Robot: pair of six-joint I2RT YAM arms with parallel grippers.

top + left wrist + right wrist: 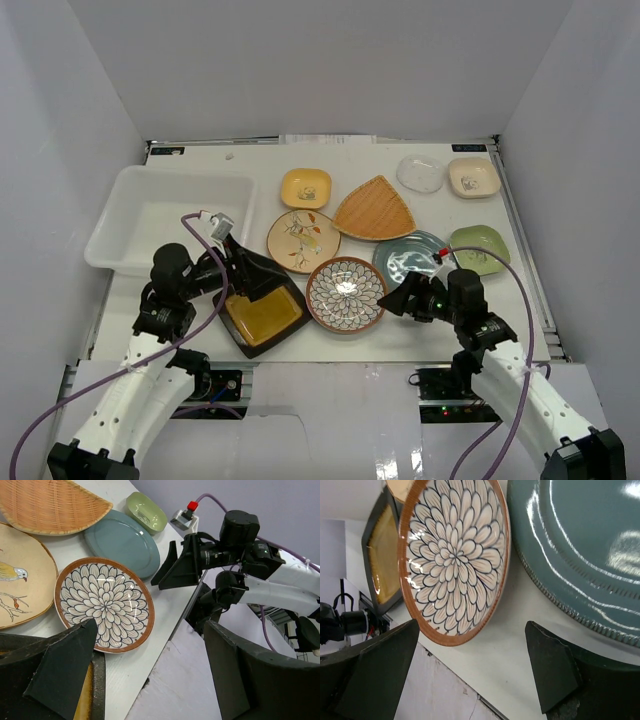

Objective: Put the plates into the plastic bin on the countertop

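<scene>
The dark square plate with amber centre (262,315) lies at the countertop's front edge. My left gripper (243,272) is open above it, one finger (60,665) over its rim (97,690) and the other inside the table edge. The round blue-patterned plate (346,293) lies beside it. My right gripper (402,297) is open and empty at that plate's right edge (455,560), next to the teal plate (410,258). Behind lie the floral cream (302,240), yellow (305,188), orange woven fan-shaped (374,210), clear (420,174), cream (473,177) and green (479,247) plates. The plastic bin (130,190) stands at the left.
White walls (60,130) close in the countertop (250,160) on three sides. The bin holds no plates. The table's front edge (165,645) runs in front of both grippers, with the arm bases below it.
</scene>
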